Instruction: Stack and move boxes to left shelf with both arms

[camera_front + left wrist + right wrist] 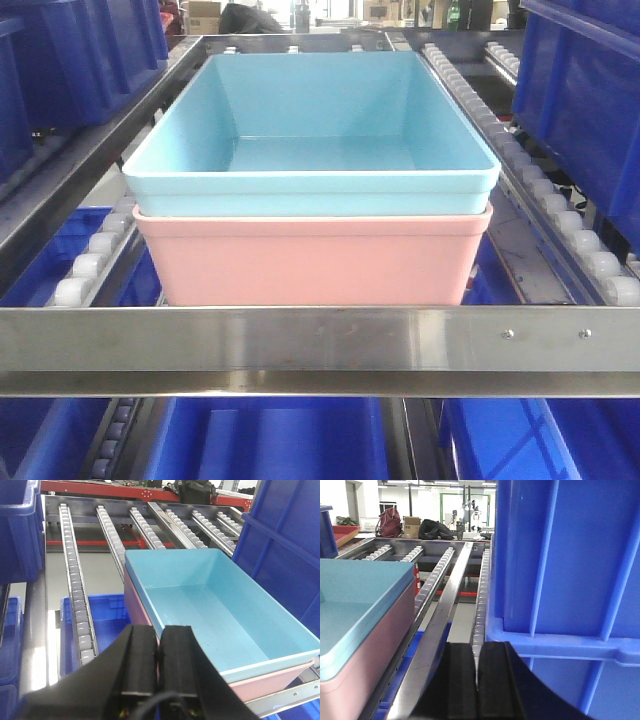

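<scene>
The light sky-blue box (310, 185) sits nested inside the pale pink box (300, 260), and the stack rests on the shelf straight ahead just behind its flat steel front bar (300, 340). In the left wrist view my left gripper (159, 629) is shut and empty, close to the near corner of the blue box (215, 615), with the pink box (280, 677) under it. In the right wrist view my right gripper (476, 645) is shut and empty over the roller rail (481, 615), to the right of the stacked blue (355, 595) and pink (375, 640) boxes. Neither gripper shows in the front view.
Large dark blue bins stand on both sides of the stack (590, 110) (70, 50), and one (570, 560) is right next to my right gripper. More blue bins (270, 440) sit on the level below. White rollers (560, 215) line the side rails.
</scene>
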